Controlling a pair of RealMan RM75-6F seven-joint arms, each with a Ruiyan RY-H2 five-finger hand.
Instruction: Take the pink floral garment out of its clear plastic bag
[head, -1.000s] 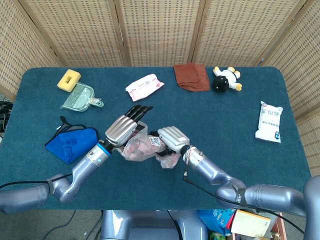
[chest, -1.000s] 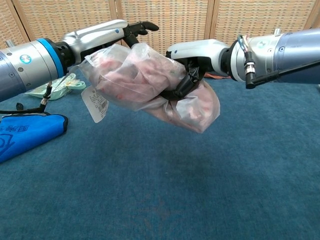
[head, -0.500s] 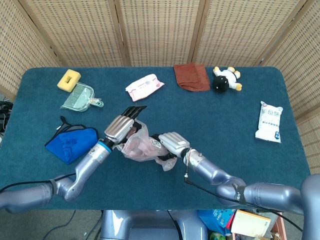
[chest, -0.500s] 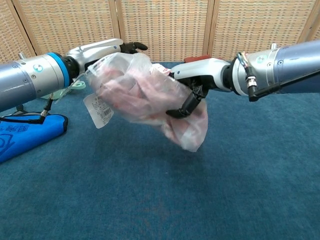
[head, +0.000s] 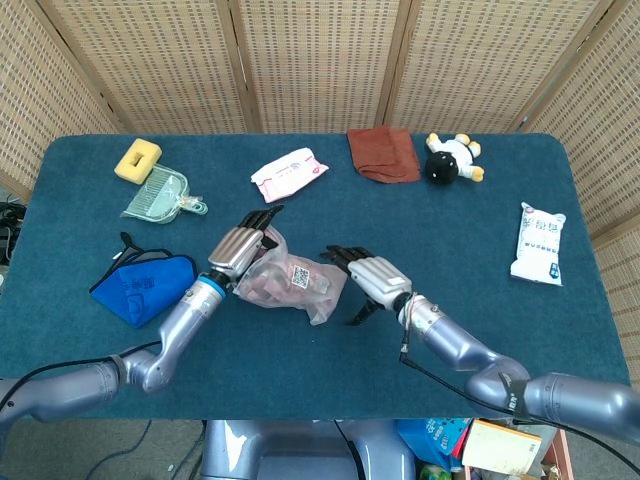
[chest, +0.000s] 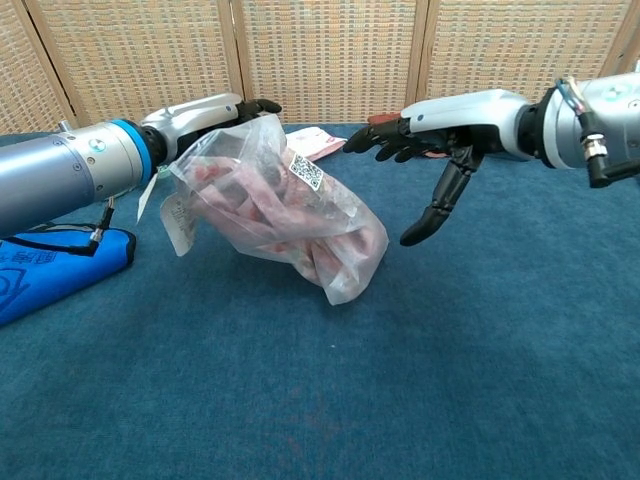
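Right hand (chest: 440, 125) let go, fingers spread wide; left hand (chest: 215, 112) held the bag (chest: 285, 215); I figured regripping its low sealed end was best.

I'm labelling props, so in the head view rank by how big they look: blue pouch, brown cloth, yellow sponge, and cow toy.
1. Blue pouch
2. Brown cloth
3. Cow toy
4. Yellow sponge
Toy and sponge look close; the pouch lies nearer the camera.

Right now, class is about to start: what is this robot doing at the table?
The left hand holds up one end of a clear plastic bag, its other end sagging toward the blue table. The pink floral garment is wholly inside. The right hand hovers open beside the bag, not touching it.
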